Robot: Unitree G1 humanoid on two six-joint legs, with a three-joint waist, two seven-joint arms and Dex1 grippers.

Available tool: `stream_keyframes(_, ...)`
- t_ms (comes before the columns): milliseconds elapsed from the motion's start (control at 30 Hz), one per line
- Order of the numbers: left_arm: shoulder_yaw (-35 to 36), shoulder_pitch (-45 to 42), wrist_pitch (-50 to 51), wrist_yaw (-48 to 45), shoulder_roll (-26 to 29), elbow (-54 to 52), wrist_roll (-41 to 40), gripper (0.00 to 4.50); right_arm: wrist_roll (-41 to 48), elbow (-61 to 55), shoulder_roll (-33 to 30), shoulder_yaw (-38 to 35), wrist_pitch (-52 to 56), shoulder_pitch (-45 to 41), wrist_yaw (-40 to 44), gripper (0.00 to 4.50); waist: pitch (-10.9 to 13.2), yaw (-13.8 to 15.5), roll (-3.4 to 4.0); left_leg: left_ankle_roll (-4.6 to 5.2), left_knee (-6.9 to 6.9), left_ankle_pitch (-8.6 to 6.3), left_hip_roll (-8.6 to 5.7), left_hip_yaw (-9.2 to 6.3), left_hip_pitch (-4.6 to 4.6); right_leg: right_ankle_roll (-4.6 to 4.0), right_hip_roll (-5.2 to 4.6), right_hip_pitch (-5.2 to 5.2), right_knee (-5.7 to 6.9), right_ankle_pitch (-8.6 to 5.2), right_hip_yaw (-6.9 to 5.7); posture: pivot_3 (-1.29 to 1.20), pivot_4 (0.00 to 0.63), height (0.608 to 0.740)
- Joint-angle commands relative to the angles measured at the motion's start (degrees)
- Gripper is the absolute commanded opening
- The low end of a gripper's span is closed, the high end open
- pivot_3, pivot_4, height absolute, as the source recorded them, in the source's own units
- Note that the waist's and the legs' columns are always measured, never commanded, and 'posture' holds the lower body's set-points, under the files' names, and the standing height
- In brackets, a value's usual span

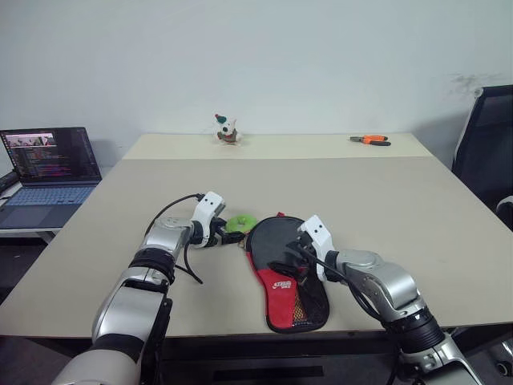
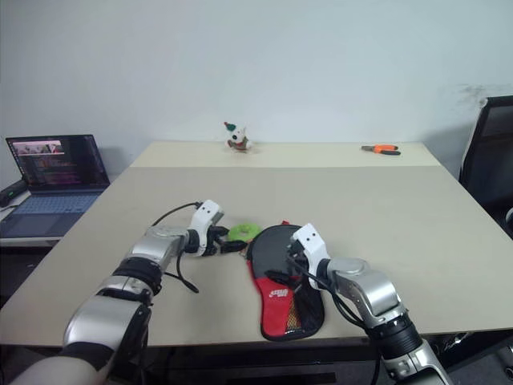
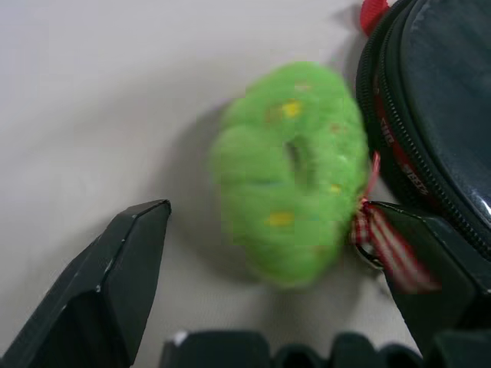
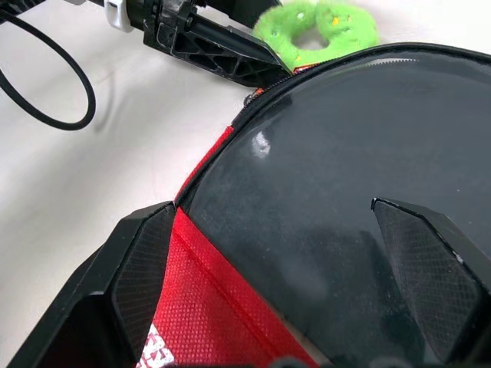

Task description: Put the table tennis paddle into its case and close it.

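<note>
1. Nearest the camera lies the case (image 1: 287,277), flat on the counter (image 1: 385,200) with its round dark end pointing away toward the far edge and its narrow red end toward the robot, long axis running near to far; the table tennis paddle cannot be told apart from the case's dark face.
2. Right hand (image 4: 288,253) hovers spread wide over that dark face, fingers (image 4: 134,268) apart and gripping nothing.
3. Left hand (image 3: 284,253) stands spread at the case's far left rim, one finger on each side of a green ring toy (image 3: 288,172), one finger against the zipper edge; clamped on nothing.
4. Count: one case, one green ring toy, one small figurine (image 1: 227,130) and one pair of orange pliers (image 1: 370,140) well beyond both hands; one laptop (image 1: 48,164) far off the left hand's outer side.
</note>
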Motion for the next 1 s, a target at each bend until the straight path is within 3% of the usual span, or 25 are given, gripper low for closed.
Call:
stream_keyframes(33, 1.0, -0.3, -0.3, 0.0, -0.2, 0.6, 0.5, 2.94, -0.1, -2.2, 0.3, -1.5, -0.8, -1.3, -0.3, 4.5, 0.0, 0.0, 0.0, 0.0, 0.0, 0.0, 0.0, 0.0, 0.0, 0.0, 0.0, 0.0, 0.0, 0.0, 0.0, 0.0, 0.15, 0.74)
stream_keyframes(267, 1.8, 0.5, 0.3, -0.1, -0.9, -0.7, 0.1, 0.5, -2.3, 0.1, 1.7, -0.8, -2.7, -3.5, -1.8, 4.5, 0.0, -0.1, 0.0, 0.0, 0.03, 0.0, 0.0, 0.0, 0.03, 0.0, 0.0, 0.0, 0.07, 0.0, 0.01, 0.0, 0.15, 0.74)
stream_keyframes(333, 2.0, 0.6, 0.6, -0.1, -1.4, -1.4, 0.0, 0.02, -4.6, 2.4, 2.4, 0.8, -4.4, -4.1, -2.5, 4.5, 0.0, -0.1, -0.01, -0.01, 0.03, 0.01, 0.01, -0.01, 0.05, -0.01, 0.01, 0.0, 0.11, 0.0, 0.0, 0.0, 0.15, 0.74)
stream_keyframes(700, 2.0, -2.1, 1.2, 1.9, -2.9, -2.6, 1.0, 0.0, -12.1, 11.9, 3.3, 6.1, -5.6, -3.2, -2.5, 4.5, 0.0, 0.0, -0.05, -0.01, 0.09, 0.01, 0.0, -0.02, 0.05, 0.0, 0.0, 0.04, 0.1, 0.01, 0.0, 0.0, 0.15, 0.74)
stream_keyframes(1000, -2.5, -12.7, -13.3, 19.4, -5.1, 11.9, 11.7, 0.0, -12.2, 13.7, 2.5, 5.7, -2.6, -1.8, -0.9, 4.5, -0.2, 0.1, -0.31, -0.01, 0.18, 0.01, -0.02, -0.07, 0.08, 0.03, 0.0, 0.13, 0.14, 0.03, -0.06, 0.0, 0.15, 0.74)
